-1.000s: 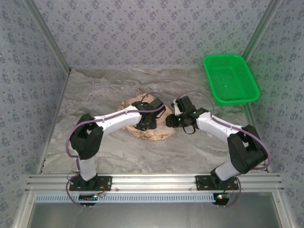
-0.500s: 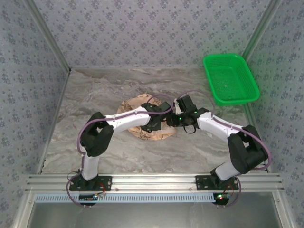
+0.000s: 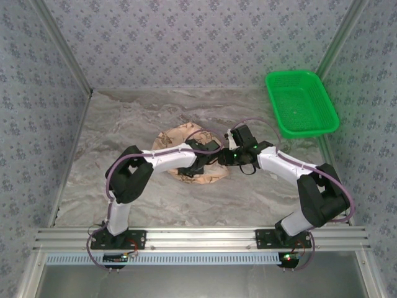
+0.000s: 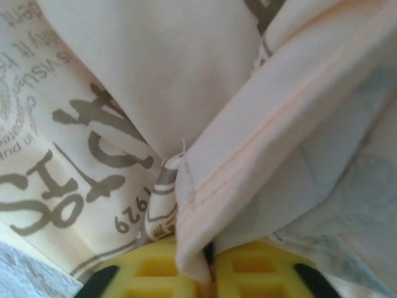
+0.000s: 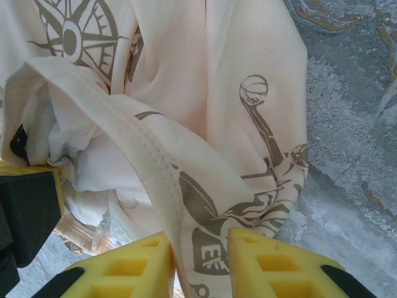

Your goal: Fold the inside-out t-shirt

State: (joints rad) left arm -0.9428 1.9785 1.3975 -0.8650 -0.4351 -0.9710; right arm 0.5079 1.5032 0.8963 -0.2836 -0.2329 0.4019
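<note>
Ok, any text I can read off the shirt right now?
"1929": on the t-shirt, left wrist view, rotated.
"EV": on its banner print, right wrist view, cut off by a gripper finger.
Large ornate letters beside "1929": partial, unreadable.
Small print lines near them: too blurred.

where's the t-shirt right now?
In the top view the t-shirt sits bunched mid-table, left of and nearer than the green basket. The left gripper pinches one of its hems.
</note>
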